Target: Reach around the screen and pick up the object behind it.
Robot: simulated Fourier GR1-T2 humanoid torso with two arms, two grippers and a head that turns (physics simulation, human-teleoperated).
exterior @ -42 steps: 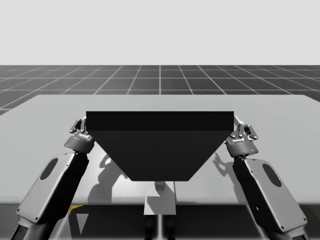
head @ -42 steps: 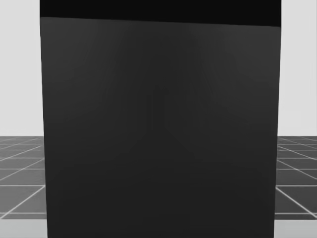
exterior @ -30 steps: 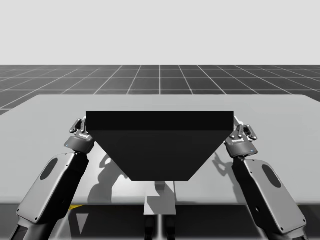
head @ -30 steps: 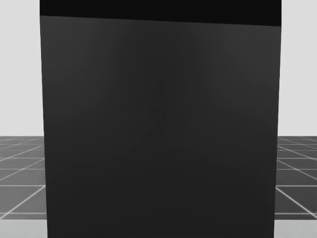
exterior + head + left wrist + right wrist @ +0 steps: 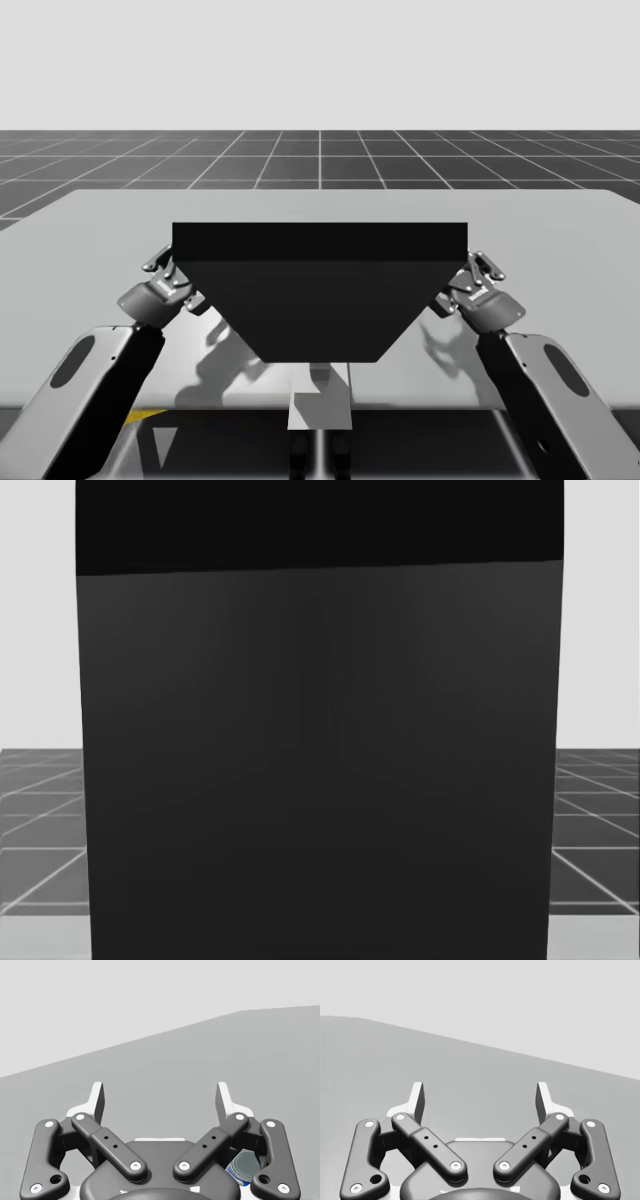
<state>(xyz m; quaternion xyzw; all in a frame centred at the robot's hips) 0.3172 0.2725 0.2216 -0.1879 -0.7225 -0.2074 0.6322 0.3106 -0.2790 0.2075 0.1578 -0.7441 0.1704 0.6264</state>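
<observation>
The black screen stands upright on the middle of the grey desk, and from the head it blocks nearly everything ahead of you, with strips of dark gridded floor to its left and right.

From above, your left pincer sits just beside the screen's left edge and your right pincer just beside its right edge. Both are low over the desk and cast shadows on it near the screen's foot.

In the left wrist view the left pincer's fingers stand spread wide with only bare desk between them. A round blue can with a grey top shows under that pincer, seen through the gap in one finger's linkage. It is apart from both fingertips, and you cannot tell from this how it lies relative to the screen.

The right pincer is spread just as wide, with nothing between its fingers and open desk ahead of it.
</observation>
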